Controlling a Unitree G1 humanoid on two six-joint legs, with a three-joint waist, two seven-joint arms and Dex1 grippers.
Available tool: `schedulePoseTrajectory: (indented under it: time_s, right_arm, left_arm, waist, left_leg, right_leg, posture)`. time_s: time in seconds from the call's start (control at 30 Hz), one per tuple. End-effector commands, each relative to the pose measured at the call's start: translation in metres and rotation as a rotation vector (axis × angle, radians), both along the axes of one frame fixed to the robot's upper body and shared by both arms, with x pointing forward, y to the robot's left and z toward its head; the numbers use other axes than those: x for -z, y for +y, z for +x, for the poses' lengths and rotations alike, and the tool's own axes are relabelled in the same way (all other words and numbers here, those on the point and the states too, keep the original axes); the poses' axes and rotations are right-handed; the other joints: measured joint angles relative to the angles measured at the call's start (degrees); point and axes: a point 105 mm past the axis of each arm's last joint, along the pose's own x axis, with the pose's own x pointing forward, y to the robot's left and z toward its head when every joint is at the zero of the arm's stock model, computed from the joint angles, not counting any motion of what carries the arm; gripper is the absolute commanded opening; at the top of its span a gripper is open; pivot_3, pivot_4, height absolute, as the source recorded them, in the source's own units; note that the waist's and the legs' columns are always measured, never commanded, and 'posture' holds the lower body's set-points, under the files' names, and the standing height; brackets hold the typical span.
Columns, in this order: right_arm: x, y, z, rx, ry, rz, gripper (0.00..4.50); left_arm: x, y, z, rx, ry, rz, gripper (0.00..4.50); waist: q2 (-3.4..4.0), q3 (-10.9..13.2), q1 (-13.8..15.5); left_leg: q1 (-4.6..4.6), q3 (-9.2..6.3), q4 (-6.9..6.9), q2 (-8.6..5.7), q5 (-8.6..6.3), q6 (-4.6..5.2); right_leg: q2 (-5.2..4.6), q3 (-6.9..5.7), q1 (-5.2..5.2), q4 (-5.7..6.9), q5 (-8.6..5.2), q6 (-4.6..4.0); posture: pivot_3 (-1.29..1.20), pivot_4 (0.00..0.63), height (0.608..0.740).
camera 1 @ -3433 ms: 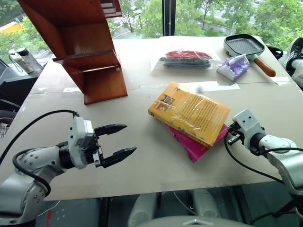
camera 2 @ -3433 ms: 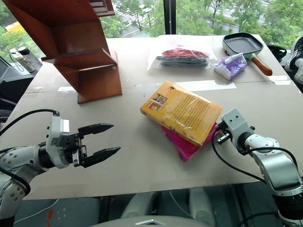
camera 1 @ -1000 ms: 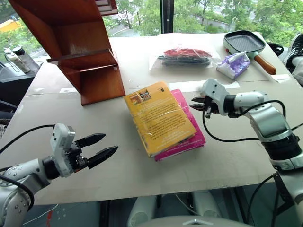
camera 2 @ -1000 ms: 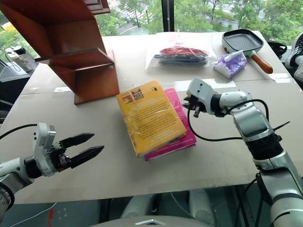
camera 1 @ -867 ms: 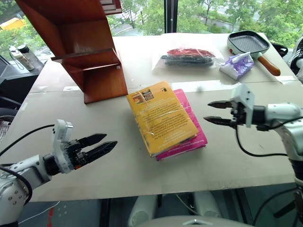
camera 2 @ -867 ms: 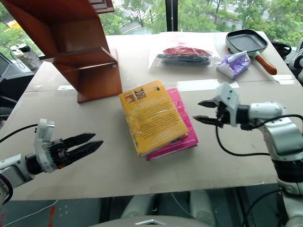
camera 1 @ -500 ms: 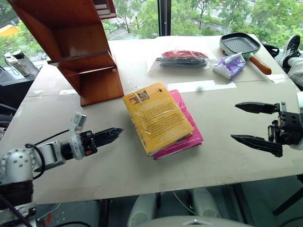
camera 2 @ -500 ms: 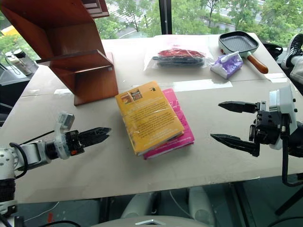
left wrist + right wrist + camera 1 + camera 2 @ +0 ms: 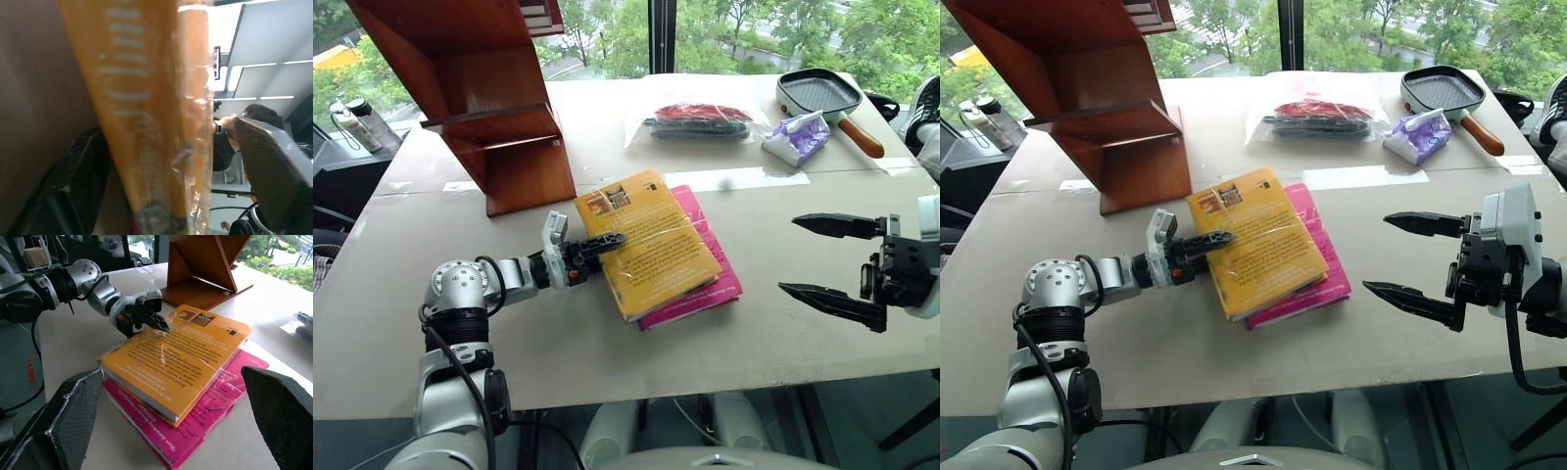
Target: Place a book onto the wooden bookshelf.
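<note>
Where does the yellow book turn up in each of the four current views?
Left eye view: yellow book, centre, atop the pink book.
Right eye view: centre.
Left wrist view: its edge, close up, between the fingers.
Right wrist view: centre.
Shared landmark: left hand at the book's edge.

A bright pink book (image 9: pixel 710 279), a clear plastic bag of red and dark items (image 9: pixel 698 119), a purple wrapped packet (image 9: pixel 797 137) and a wooden-handled grill pan (image 9: pixel 826 98) are seen on the pale table (image 9: pixel 783 201).
</note>
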Motion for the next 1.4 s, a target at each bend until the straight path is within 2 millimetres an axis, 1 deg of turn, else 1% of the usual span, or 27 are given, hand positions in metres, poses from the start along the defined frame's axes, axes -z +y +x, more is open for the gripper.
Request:
schedulePoseTrajectory:
  time_s: [0.03, 0.07, 0.1, 0.13, 0.17, 0.23, 0.3, 0.37, 0.43, 0.53, 0.57, 0.63, 0.67, 0.7, 0.77, 0.8, 0.83, 0.93, 1.0, 1.03, 1.07, 1.17, 1.23, 1.3, 1.4]
  right_arm:
    - [-0.007, 0.005, -0.006, -0.013, -0.039, -0.008, 4.50]
    - [-0.007, 0.005, -0.006, -0.013, -0.038, -0.007, 4.50]
    - [-0.008, 0.006, -0.005, -0.013, -0.039, -0.001, 4.50]
    - [-0.008, 0.006, -0.004, -0.011, -0.040, 0.006, 4.50]
    - [-0.008, 0.005, -0.002, -0.008, -0.041, 0.011, 4.50]
    - [-0.009, 0.002, 0.002, -0.001, -0.046, 0.035, 4.50]
    - [-0.012, 0.001, 0.009, 0.007, -0.059, 0.060, 4.50]
    - [-0.015, -0.003, 0.019, 0.025, -0.079, 0.082, 4.50]
    - [-0.018, -0.008, 0.029, 0.052, -0.095, 0.094, 4.50]
    - [-0.022, -0.023, 0.039, 0.089, -0.113, 0.077, 4.50]
    - [-0.024, -0.028, 0.042, 0.100, -0.121, 0.080, 4.50]
    - [-0.028, -0.036, 0.049, 0.121, -0.141, 0.081, 4.50]
    - [-0.029, -0.040, 0.052, 0.128, -0.151, 0.075, 4.50]
    - [-0.031, -0.045, 0.055, 0.135, -0.163, 0.072, 4.50]
    - [-0.033, -0.052, 0.062, 0.151, -0.189, 0.077, 4.50]
    - [-0.033, -0.053, 0.064, 0.154, -0.196, 0.078, 4.50]
    - [-0.032, -0.055, 0.067, 0.161, -0.204, 0.079, 4.50]
    - [-0.029, -0.054, 0.072, 0.156, -0.218, 0.080, 4.50]
    - [-0.029, -0.051, 0.075, 0.142, -0.236, 0.086, 4.50]
    - [-0.029, -0.051, 0.076, 0.137, -0.242, 0.092, 4.50]
    - [-0.029, -0.050, 0.078, 0.134, -0.246, 0.095, 4.50]
    - [-0.034, -0.052, 0.083, 0.135, -0.278, 0.095, 4.50]
    - [-0.039, -0.051, 0.084, 0.128, -0.295, 0.112, 4.50]
    - [-0.043, -0.049, 0.085, 0.118, -0.310, 0.129, 4.50]
    - [-0.047, -0.045, 0.087, 0.108, -0.324, 0.154, 4.50]
  left_arm:
    - [-0.011, 0.007, -0.004, -0.003, -0.034, -0.052, 1.97]
    - [-0.014, 0.010, -0.006, -0.006, -0.044, -0.062, 1.34]
    - [-0.029, 0.021, -0.011, -0.013, -0.101, -0.067, 1.02]
    - [-0.044, 0.031, -0.018, -0.013, -0.166, -0.047, 0.96]
    - [-0.055, 0.037, -0.024, -0.011, -0.226, -0.011, 0.79]
    - [-0.089, 0.044, -0.032, -0.001, -0.372, 0.051, 0.69]
    - [-0.127, 0.044, -0.035, 0.004, -0.535, 0.144, 0.69]
    - [-0.160, 0.035, -0.038, 0.021, -0.686, 0.241, 0.69]
    - [-0.180, 0.019, -0.034, 0.006, -0.865, 0.488, 0.69]
    - [-0.225, -0.007, -0.035, -0.007, -1.302, 0.827, 0.69]
    - [-0.237, -0.012, -0.035, -0.016, -1.416, 0.910, 0.69]
    - [-0.265, -0.024, -0.036, -0.023, -1.697, 1.089, 0.69]
    - [-0.276, -0.027, -0.036, -0.026, -1.807, 1.177, 0.69]
    - [-0.289, -0.030, -0.035, -0.029, -1.947, 1.309, 0.69]
    - [-0.309, -0.022, -0.025, -0.083, -2.074, 1.544, 0.69]
    - [-0.316, -0.017, -0.022, -0.107, -2.106, 1.611, 0.69]
    - [-0.324, -0.015, -0.021, -0.134, -2.112, 1.632, 0.69]
    - [-0.327, 0.002, -0.010, -0.097, -2.023, 1.772, 0.69]
    - [-0.317, 0.030, 0.002, -0.026, -1.828, 1.917, 0.69]
    - [-0.308, 0.049, 0.007, 0.034, -1.688, 1.995, 0.69]
    - [-0.301, 0.061, 0.010, 0.075, -1.593, 2.041, 0.69]
    - [-0.286, 0.090, 0.012, 0.152, -1.334, 2.126, 0.69]
    - [-0.284, 0.101, 0.015, 0.151, -1.255, 2.178, 0.69]
    - [-0.275, 0.111, 0.020, 0.190, -1.170, 2.207, 0.69]
    - [-0.261, 0.120, 0.033, 0.256, -1.108, 2.225, 0.69]
  waist:
    - [-0.01, -0.01, 0.09]
    - [-0.01, -0.01, 0.09]
    - [-0.01, -0.01, 0.03]
    - [-0.05, 0.02, -0.19]
    - [-0.21, 0.04, -0.73]
    - [-0.21, 0.04, -0.63]
    - [-0.22, 0.05, -0.07]
    - [-0.22, 0.04, 0.66]
    - [-0.25, 0.03, 1.16]
    - [-0.22, 0.02, 1.44]
    - [-0.23, 0.03, 1.43]
    - [-0.25, 0.10, 1.37]
    - [-0.25, 0.10, 1.33]
    - [-0.24, 0.10, 1.20]
    - [-0.24, 0.10, 0.98]
    - [-0.19, 0.08, 0.84]
    - [-0.17, 0.08, 0.67]
    - [-0.18, 0.09, -0.01]
    - [-0.16, 0.12, -0.50]
    - [-0.12, 0.16, -0.82]
    - [-0.12, 0.19, -1.12]
    - [-0.10, 0.24, -1.81]
    - [-0.11, 0.25, -1.78]
    - [-0.11, 0.25, -1.65]
    - [-0.11, 0.25, -1.56]
  left_leg:
    - [0.00, -0.02, 0.00, 0.00, 0.00, 0.00]
    - [0.00, -0.03, 0.00, 0.00, 0.00, 0.01]
    - [0.00, -0.03, 0.01, 0.00, 0.00, 0.01]
    - [0.00, -0.02, 0.01, 0.00, 0.00, 0.01]
    - [-0.01, 0.00, 0.00, 0.02, 0.00, 0.01]
    - [-0.07, 0.02, -0.03, 0.15, -0.01, -0.02]
    - [-0.18, -0.01, -0.03, 0.15, 0.00, -0.03]
    - [-0.21, -0.07, 0.00, 0.04, 0.00, -0.02]
    - [-0.20, -0.07, 0.05, -0.10, 0.00, 0.00]
    - [-0.16, 0.00, -0.01, -0.19, 0.00, 0.00]
    - [-0.15, 0.03, -0.04, -0.18, 0.01, 0.00]
    - [-0.19, 0.19, -0.05, -0.12, 0.01, -0.01]
    - [-0.22, 0.35, -0.10, -0.12, 0.01, -0.02]
    - [-0.22, 0.44, -0.12, -0.11, 0.02, -0.02]
    - [-0.20, 0.59, -0.21, -0.06, 0.01, -0.01]
    - [-0.21, 0.66, -0.24, -0.06, 0.01, -0.01]
    - [-0.19, 0.72, -0.27, -0.04, 0.01, 0.00]
    - [-0.24, 0.70, -0.25, -0.01, -0.02, 0.07]
    - [-0.25, 0.73, -0.18, -0.03, -0.09, 0.19]
    - [-0.25, 0.75, -0.15, -0.03, -0.11, 0.21]
    - [-0.23, 0.77, -0.13, -0.05, -0.16, 0.30]
    - [-0.25, 0.76, -0.07, -0.07, -0.26, 0.47]
    - [-0.28, 0.75, -0.01, -0.07, -0.27, 0.49]
    - [-0.29, 0.71, 0.02, -0.03, -0.27, 0.49]
    - [-0.30, 0.63, 0.03, -0.02, -0.26, 0.47]
  right_leg:
    - [0.00, -0.03, 0.00, 0.00, 0.00, 0.00]
    - [0.00, -0.04, 0.01, 0.00, 0.00, 0.00]
    - [0.00, -0.04, 0.02, 0.00, 0.00, 0.01]
    - [0.00, -0.03, 0.02, 0.00, 0.00, 0.01]
    - [0.00, 0.01, -0.01, 0.00, 0.00, 0.00]
    - [-0.03, 0.08, -0.18, 0.01, 0.00, -0.01]
    - [-0.06, 0.01, -0.27, 0.05, 0.00, -0.02]
    - [-0.08, -0.08, -0.22, 0.04, 0.00, -0.01]
    - [-0.11, -0.10, -0.15, 0.01, 0.01, 0.01]
    - [-0.13, -0.03, -0.03, -0.15, 0.04, 0.07]
    - [-0.12, 0.00, -0.04, -0.16, 0.04, 0.07]
    - [-0.04, -0.05, -0.06, -0.17, 0.04, 0.06]
    - [-0.01, -0.05, -0.11, -0.25, 0.04, 0.06]
    - [0.00, 0.00, -0.15, -0.22, 0.04, 0.05]
    - [0.06, 0.10, -0.18, -0.31, 0.04, 0.05]
    - [0.10, 0.14, -0.18, -0.35, 0.04, 0.06]
    - [0.10, 0.20, -0.18, -0.38, 0.04, 0.06]
    - [0.13, 0.17, -0.23, -0.34, 0.03, 0.08]
    - [0.18, 0.19, -0.23, -0.27, 0.02, 0.12]
    - [0.19, 0.21, -0.25, -0.23, 0.00, 0.14]
    - [0.20, 0.23, -0.25, -0.15, -0.03, 0.20]
    - [0.21, 0.22, -0.27, -0.09, -0.05, 0.22]
    - [0.23, 0.21, -0.28, -0.08, -0.05, 0.23]
    - [0.23, 0.19, -0.28, -0.07, -0.05, 0.23]
    - [0.23, 0.14, -0.28, -0.05, -0.05, 0.23]
  posture:
    - [0.00, 0.150, 0.740]
    - [0.00, 0.150, 0.740]
    - [0.00, 0.150, 0.740]
    - [0.00, 0.150, 0.740]
    - [0.00, 0.150, 0.740]
    - [0.00, 0.150, 0.740]
    - [0.00, 0.150, 0.740]
    - [0.00, 0.150, 0.740]
    - [0.00, 0.150, 0.740]
    - [0.00, 0.150, 0.740]
    - [0.00, 0.150, 0.740]
    - [0.00, 0.150, 0.740]
    - [0.00, 0.150, 0.740]
    - [0.00, 0.150, 0.740]
    - [0.00, 0.150, 0.740]
    - [0.00, 0.150, 0.740]
    - [0.00, 0.150, 0.740]
    - [0.00, 0.150, 0.740]
    - [0.00, 0.150, 0.740]
    - [0.00, 0.150, 0.740]
    - [0.00, 0.150, 0.740]
    - [0.00, 0.150, 0.740]
    - [0.00, 0.150, 0.740]
    - [0.00, 0.150, 0.740]
    - [0.00, 0.150, 0.740]
